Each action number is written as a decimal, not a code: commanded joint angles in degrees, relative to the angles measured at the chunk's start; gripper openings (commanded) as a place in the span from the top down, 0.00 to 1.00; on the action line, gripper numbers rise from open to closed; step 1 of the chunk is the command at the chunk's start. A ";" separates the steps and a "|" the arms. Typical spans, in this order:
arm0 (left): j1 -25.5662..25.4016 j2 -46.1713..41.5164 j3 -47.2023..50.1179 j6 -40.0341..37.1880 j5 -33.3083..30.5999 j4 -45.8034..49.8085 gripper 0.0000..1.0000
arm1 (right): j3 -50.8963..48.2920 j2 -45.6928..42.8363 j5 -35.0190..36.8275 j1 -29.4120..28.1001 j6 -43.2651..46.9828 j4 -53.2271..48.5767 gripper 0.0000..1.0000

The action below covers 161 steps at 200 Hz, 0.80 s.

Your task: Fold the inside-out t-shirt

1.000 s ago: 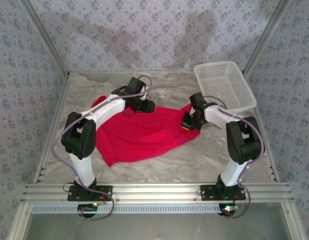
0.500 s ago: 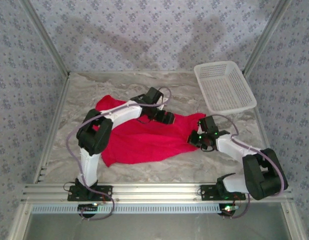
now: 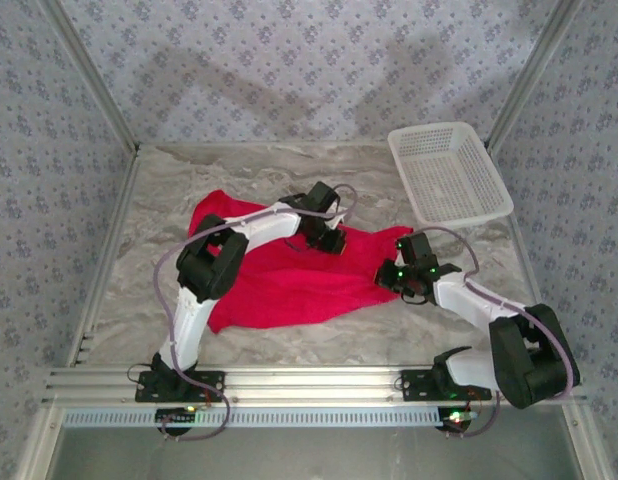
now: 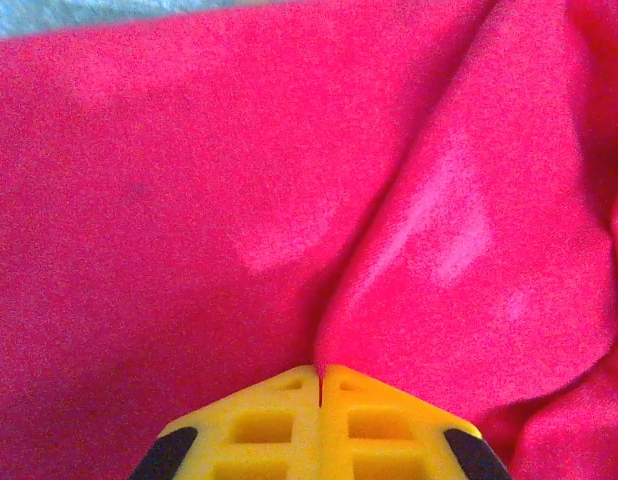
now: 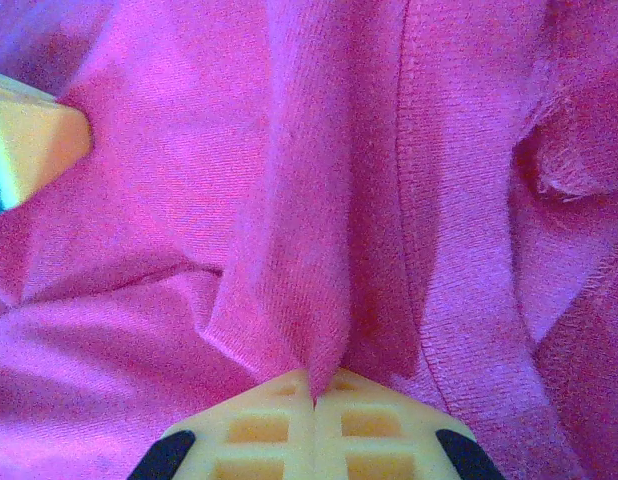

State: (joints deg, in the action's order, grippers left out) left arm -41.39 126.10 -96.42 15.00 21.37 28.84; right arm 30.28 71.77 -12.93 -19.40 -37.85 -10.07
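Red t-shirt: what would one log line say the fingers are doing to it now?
t-shirt: rumpled, unfolded | left fingers: shut on its cloth | right fingers: shut on its cloth | basket: far right, apart

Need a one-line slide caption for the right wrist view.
Right end effector shut on a pinched ridge of the bright red cloth t-shirt, a stitched seam running alongside.

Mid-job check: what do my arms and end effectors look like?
The left arm and right arm have white links, bulky black joint housings and a looping lilac cable. The left end effector and right end effector have yellow fingers moulded with square recesses, black at the base. Green lights glow at the right wrist.
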 commanded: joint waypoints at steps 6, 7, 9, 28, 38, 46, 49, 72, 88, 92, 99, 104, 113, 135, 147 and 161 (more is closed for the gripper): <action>4.78 -3.84 -12.63 0.83 -0.69 7.64 1.00 | 2.67 -2.30 3.23 0.47 1.37 -4.42 1.00; 4.89 -4.02 -13.08 1.00 -0.66 7.77 1.00 | 2.72 -2.32 3.20 0.49 1.37 -4.56 1.00; 5.26 -4.26 -14.03 1.26 -0.68 8.17 1.00 | 2.75 -2.40 3.29 0.52 1.30 -4.75 1.00; 7.26 -6.43 -21.60 3.18 -0.32 9.75 1.00 | 2.17 -3.18 3.87 0.50 2.92 -6.49 1.00; 7.70 -6.96 -24.29 3.69 -0.52 11.60 1.00 | 1.19 -3.70 4.20 0.52 2.32 -7.13 1.00; 7.92 -7.20 -25.90 3.83 -0.43 12.29 1.00 | 0.08 -4.36 4.41 0.51 2.25 -7.48 1.00; 7.91 -7.27 -26.37 3.81 -0.44 12.62 1.00 | -0.38 -4.57 4.57 0.51 0.96 -7.63 1.00; 8.33 -7.19 -27.77 3.54 -0.86 14.73 1.00 | -3.38 -6.56 7.07 0.55 -2.08 -9.17 1.00; 8.70 -7.85 -26.33 3.92 -0.96 15.10 1.00 | -4.67 -7.53 9.82 0.66 -3.82 -11.21 1.00; 8.78 -8.23 -25.62 4.05 -0.91 14.79 1.00 | -4.90 -7.72 10.22 0.71 -4.10 -11.44 1.00; 8.72 -9.00 -23.94 4.51 -0.80 13.72 1.00 | -5.13 -8.03 10.13 0.74 -4.22 -11.47 1.00; 8.76 -9.62 -22.55 5.02 -0.38 12.52 1.00 | -5.10 -8.25 9.73 0.60 -4.17 -11.38 1.00; 8.68 -10.61 -20.10 6.08 0.71 10.56 1.00 | -4.47 -8.47 8.70 0.51 -4.17 -11.55 1.00; 7.90 -12.49 -15.68 9.14 3.95 5.74 1.00 | 0.88 -8.67 5.59 -0.27 -3.34 -14.43 0.98; 7.02 -13.37 -12.12 9.93 5.03 3.66 1.00 | 4.67 -8.83 5.18 -1.44 -2.78 -15.94 0.80; 5.71 -14.26 -9.44 10.04 4.85 1.94 1.00 | 8.24 -8.70 5.34 -2.75 -2.20 -16.07 0.69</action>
State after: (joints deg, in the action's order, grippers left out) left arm -33.87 117.14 -108.92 22.83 23.73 36.42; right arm 31.40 63.79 -6.92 -20.23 -40.56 -22.76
